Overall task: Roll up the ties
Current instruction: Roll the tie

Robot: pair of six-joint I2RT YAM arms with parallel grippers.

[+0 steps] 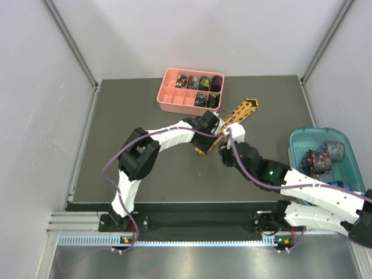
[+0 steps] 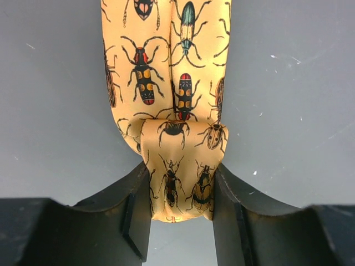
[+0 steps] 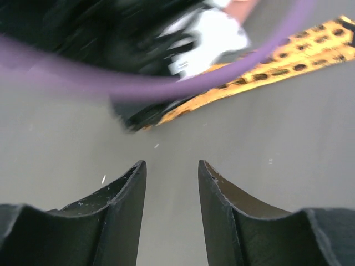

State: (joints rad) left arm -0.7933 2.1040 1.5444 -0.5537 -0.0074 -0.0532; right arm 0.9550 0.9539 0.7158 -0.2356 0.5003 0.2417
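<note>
Left gripper [image 2: 180,191] clamps the golden-yellow beetle-print fabric tie [image 2: 166,72] at its fold; rolling starts, I reckon; right gripper [image 3: 172,183], parted, empty, should steady.

- No words, numbers, brand marks or signs can be read in any of the three views.
- The yellow tie [image 2: 177,83] carries only a print of beetles in black, red and teal, with no lettering among them.
</note>
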